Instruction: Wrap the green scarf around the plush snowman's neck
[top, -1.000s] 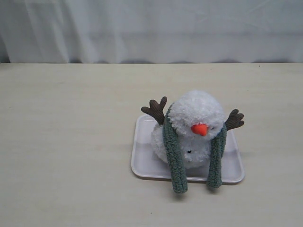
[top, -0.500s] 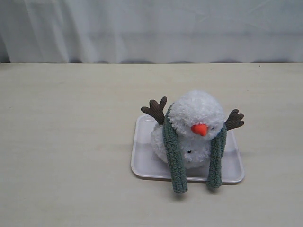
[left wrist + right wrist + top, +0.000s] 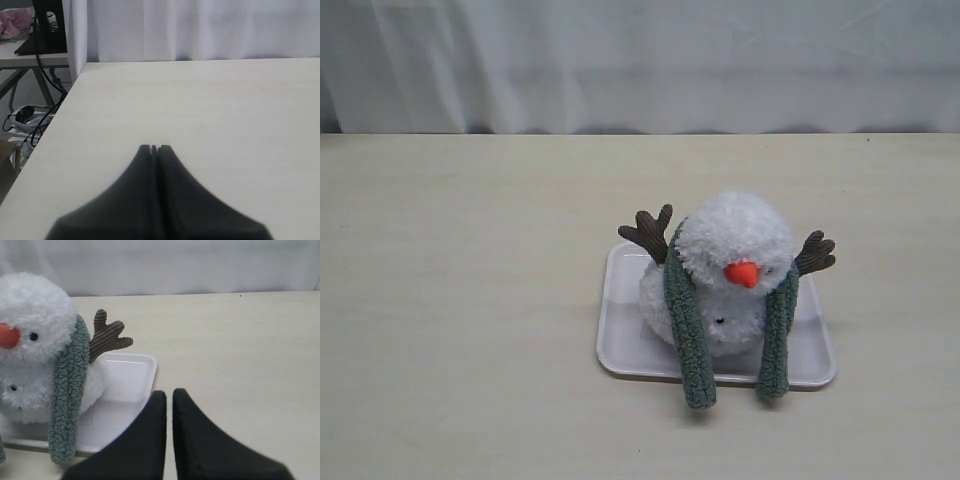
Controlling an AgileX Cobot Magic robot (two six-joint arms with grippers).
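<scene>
The plush snowman sits on a white tray, white and fluffy with an orange nose and brown twig arms. The green scarf is draped behind its neck, and both ends hang down the front past the tray's near edge. In the right wrist view the snowman and one scarf end show off to one side of my right gripper, which is shut and empty above the table. My left gripper is shut and empty over bare table. Neither gripper appears in the exterior view.
A pale wooden table runs back to a white curtain. The left wrist view shows the table's side edge, with a second table, cables and dark equipment beyond it.
</scene>
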